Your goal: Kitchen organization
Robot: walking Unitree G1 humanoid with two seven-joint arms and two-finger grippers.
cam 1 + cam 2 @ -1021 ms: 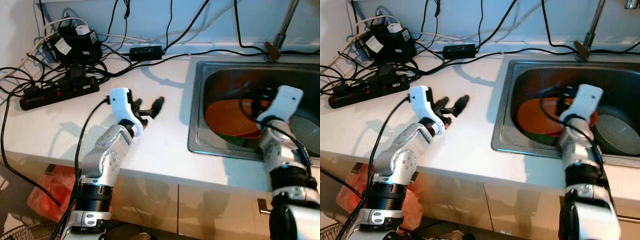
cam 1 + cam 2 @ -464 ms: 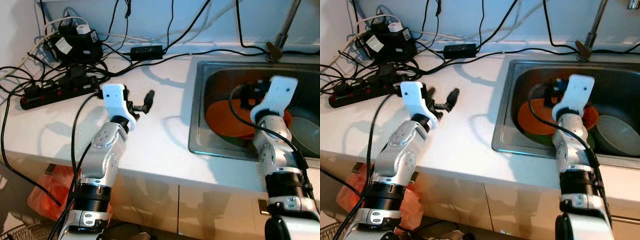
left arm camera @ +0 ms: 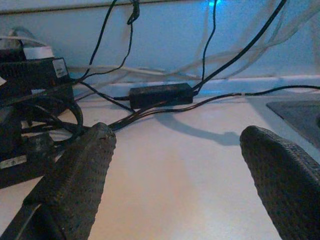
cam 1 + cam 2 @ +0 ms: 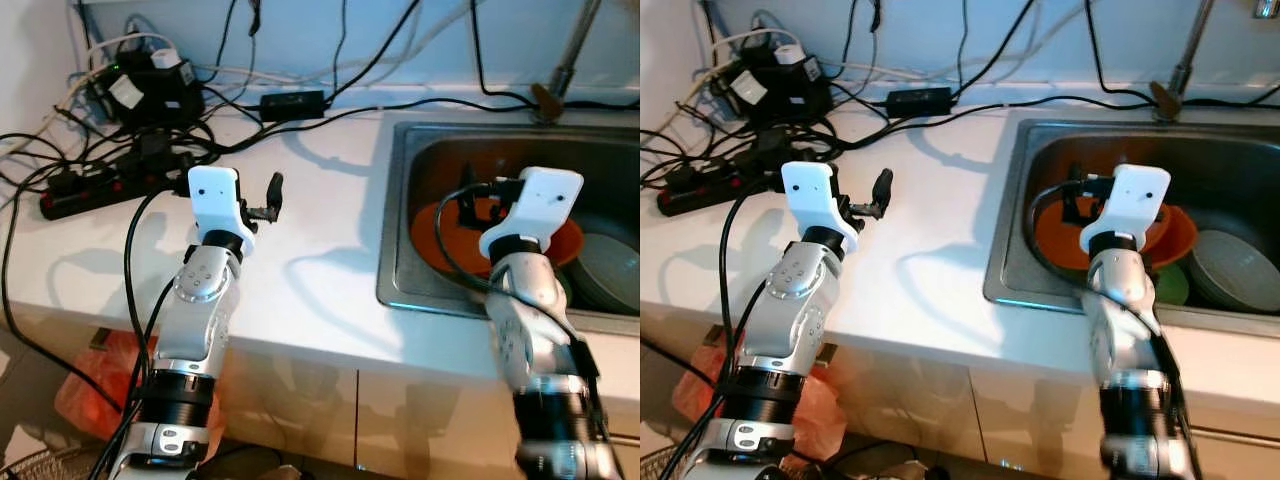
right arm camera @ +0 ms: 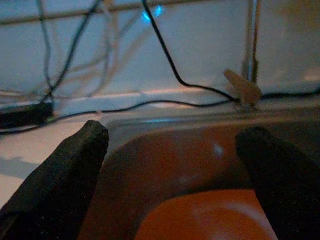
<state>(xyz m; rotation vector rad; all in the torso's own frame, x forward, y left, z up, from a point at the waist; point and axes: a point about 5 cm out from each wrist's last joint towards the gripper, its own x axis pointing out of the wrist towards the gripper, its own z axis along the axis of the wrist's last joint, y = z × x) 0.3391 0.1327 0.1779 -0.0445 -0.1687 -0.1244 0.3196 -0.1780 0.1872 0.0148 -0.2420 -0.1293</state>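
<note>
Left eye view has the left gripper [image 4: 268, 196] raised above the white countertop [image 4: 320, 250], fingers spread wide and empty, near the black power strip [image 4: 110, 185]. Over the steel sink [image 4: 395, 260], the right gripper [image 5: 172, 165] hangs with fingers wide apart above the orange bowl [image 4: 445, 225], beside a grey bowl [image 4: 600, 270].

Both arms have lifted.

The left gripper [image 4: 262, 197] has moved from the middle of the white counter [image 4: 320, 270] toward the power strip [image 4: 110, 185]. The right gripper [image 4: 478, 200] has risen from low in the sink [image 4: 400, 250], now above the orange bowl [image 4: 445, 235].
</note>
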